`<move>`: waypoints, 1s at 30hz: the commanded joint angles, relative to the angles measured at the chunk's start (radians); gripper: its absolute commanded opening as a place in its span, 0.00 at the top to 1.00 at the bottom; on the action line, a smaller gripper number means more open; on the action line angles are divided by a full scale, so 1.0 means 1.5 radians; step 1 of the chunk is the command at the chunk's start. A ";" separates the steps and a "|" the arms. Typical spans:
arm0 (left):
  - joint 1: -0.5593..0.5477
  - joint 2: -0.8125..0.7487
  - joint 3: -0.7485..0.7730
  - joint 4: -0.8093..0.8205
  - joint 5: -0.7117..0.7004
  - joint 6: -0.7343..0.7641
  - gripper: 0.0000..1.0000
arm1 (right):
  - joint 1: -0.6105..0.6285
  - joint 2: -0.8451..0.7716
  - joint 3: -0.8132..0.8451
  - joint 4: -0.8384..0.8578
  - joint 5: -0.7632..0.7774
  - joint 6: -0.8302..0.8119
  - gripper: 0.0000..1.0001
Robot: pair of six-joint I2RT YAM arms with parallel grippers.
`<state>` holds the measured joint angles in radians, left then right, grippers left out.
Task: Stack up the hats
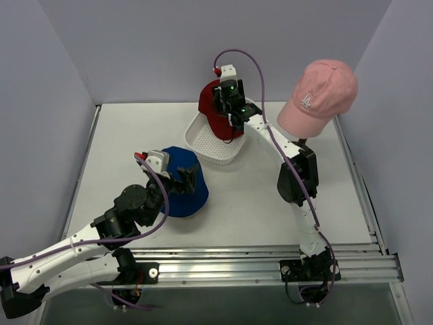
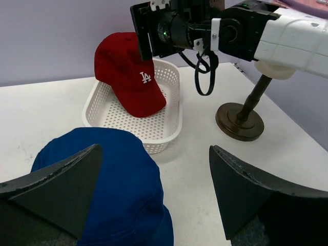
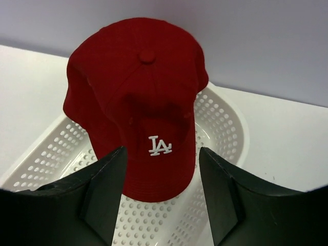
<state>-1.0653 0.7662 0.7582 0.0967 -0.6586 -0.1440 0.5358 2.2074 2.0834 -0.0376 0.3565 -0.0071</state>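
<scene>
Letters "LA" in white on red cap, pink cap

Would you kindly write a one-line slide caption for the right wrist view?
Right tool poised over the dark red cap sitting in the white perforated basket.

My setup's pretty plain: a white surface boxed in by pale lilac walls along the far edge and both sides. Silver metal rails run along the near edge. Light's soft and even, only faint shadows.
</scene>
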 commanded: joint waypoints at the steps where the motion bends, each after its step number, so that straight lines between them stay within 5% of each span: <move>1: -0.003 0.007 0.004 0.039 -0.007 0.009 0.06 | -0.023 0.021 0.055 0.003 -0.056 -0.023 0.46; 30: -0.003 0.062 0.020 0.039 -0.022 0.023 0.06 | -0.107 0.124 0.042 0.118 -0.283 -0.033 0.51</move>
<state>-1.0653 0.8581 0.7582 0.1032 -0.6773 -0.1204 0.3798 2.3886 2.1277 0.0689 -0.0235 -0.0540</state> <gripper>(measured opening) 0.941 0.491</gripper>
